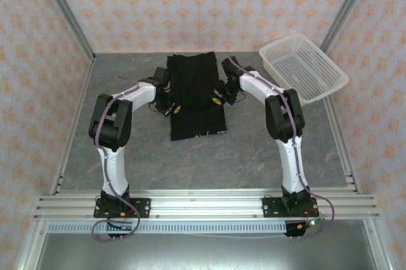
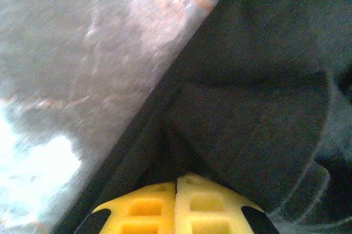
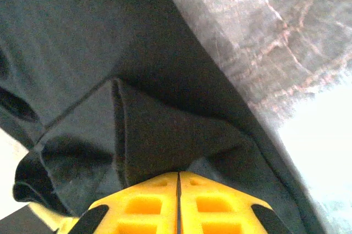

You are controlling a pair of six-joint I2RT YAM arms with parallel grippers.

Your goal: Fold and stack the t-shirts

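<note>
The black t-shirt (image 1: 195,86) lies as a long folded strip in the middle of the grey table (image 1: 209,162); a bit of pale print shows at its near hem. My left gripper (image 1: 172,106) is down at the shirt's left edge and my right gripper (image 1: 219,99) at its right edge. In the left wrist view the yellow jaws of the gripper (image 2: 177,179) are pressed together, and the black cloth (image 2: 247,107) puckers at their tips. In the right wrist view the gripper (image 3: 178,173) is likewise shut, pinching a fold of the t-shirt (image 3: 71,42).
A white plastic basket (image 1: 303,67) stands at the back right corner of the table. Patterned walls and metal rails enclose the table on three sides. Bare tabletop lies in front of the shirt and to its left.
</note>
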